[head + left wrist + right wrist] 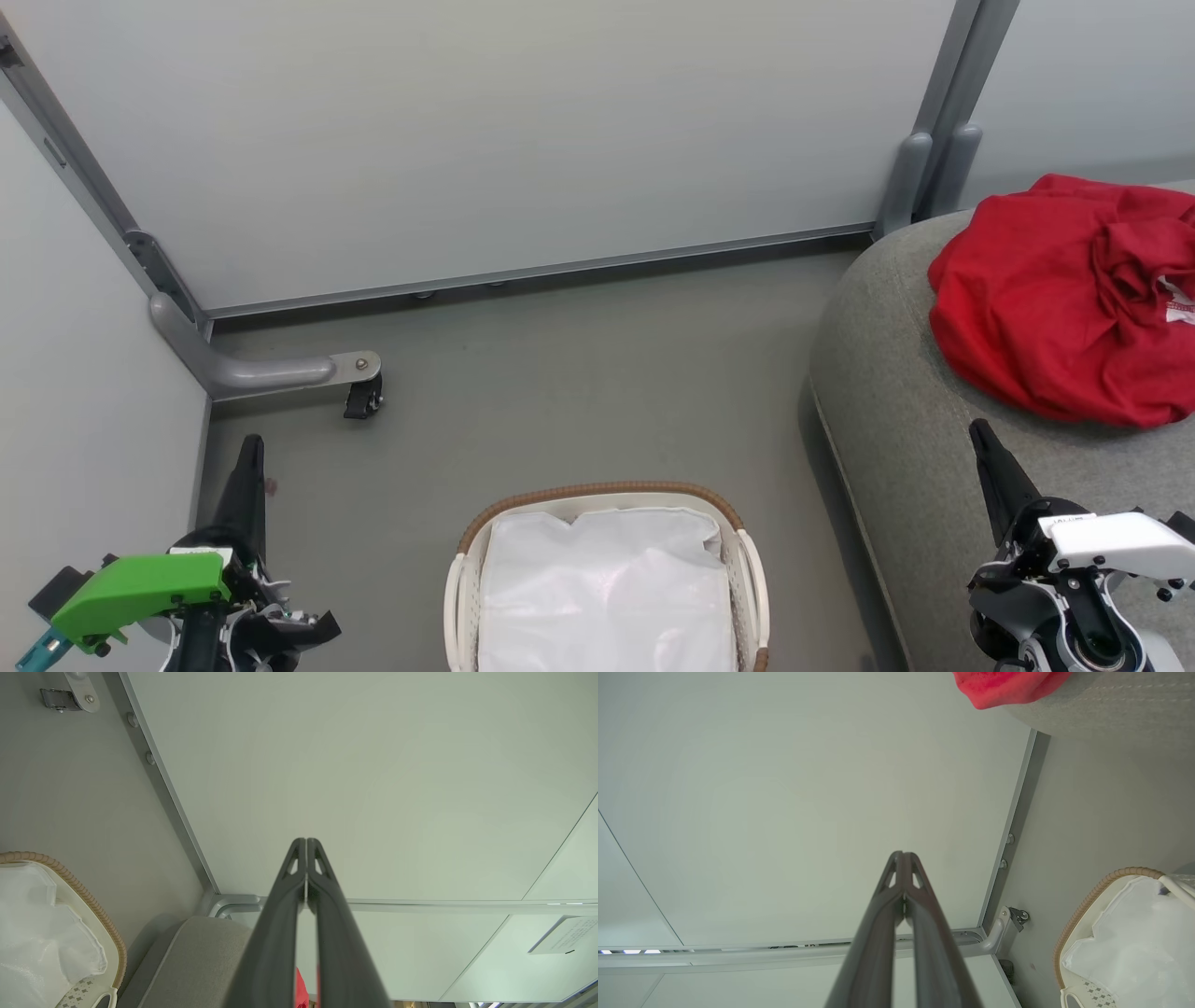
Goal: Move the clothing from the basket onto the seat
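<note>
Grippers in low pose, head view. Left gripper (250, 448) stands at 8 o'clock on a green-housed wrist, its two dark fingers pressed together, pointing toward 12 o'clock over the grey floor (579, 355) and holding nothing. Right gripper (982, 439) stands at 4 o'clock on a white-housed wrist, its fingers likewise pinched flat and empty, the tip over the front of the seat (896, 392). In each wrist view the fingertips meet before a pale partition panel (485, 140). Clothing (1055, 299), a crumpled bright red heap with a small white patch at its right side, lies on the seat at 2 o'clock, well apart from both grippers. Basket (597, 493) sits on the floor at 6 o'clock, between the grippers. Its brown rim frames a white liner (607, 588).
</note>
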You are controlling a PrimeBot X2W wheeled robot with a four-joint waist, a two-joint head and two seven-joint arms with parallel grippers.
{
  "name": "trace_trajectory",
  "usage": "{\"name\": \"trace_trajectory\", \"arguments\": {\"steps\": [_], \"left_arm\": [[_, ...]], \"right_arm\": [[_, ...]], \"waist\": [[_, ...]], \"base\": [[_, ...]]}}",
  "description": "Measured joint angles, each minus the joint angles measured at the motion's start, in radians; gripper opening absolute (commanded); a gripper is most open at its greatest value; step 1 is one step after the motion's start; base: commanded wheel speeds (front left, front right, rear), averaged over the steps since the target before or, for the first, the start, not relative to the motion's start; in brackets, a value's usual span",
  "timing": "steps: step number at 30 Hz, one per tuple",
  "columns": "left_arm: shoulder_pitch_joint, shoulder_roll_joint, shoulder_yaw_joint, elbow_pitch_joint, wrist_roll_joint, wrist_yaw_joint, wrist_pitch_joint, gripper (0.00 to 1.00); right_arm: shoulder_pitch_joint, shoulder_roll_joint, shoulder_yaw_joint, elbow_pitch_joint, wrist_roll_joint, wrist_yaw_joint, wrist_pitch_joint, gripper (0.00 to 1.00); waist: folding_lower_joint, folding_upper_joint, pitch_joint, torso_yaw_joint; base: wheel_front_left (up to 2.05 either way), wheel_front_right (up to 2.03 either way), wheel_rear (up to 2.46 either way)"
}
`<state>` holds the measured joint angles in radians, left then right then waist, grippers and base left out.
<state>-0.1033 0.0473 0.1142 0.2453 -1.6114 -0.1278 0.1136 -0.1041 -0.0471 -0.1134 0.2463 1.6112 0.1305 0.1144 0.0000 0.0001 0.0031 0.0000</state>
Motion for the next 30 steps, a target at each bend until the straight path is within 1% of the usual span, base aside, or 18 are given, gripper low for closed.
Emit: {"name": "trace_trajectory", "arguments": {"steps": [30], "left_arm": [[0.000, 0.000, 0.000, 0.000, 0.000, 0.000, 0.000, 0.00]], "right_arm": [[0.000, 0.000, 0.000, 0.000, 0.000, 0.000, 0.000, 0.00]], "waist": [[0.0000, 0.0000, 0.000, 0.000]], "base": [[0.00, 0.00, 0.00]]}}
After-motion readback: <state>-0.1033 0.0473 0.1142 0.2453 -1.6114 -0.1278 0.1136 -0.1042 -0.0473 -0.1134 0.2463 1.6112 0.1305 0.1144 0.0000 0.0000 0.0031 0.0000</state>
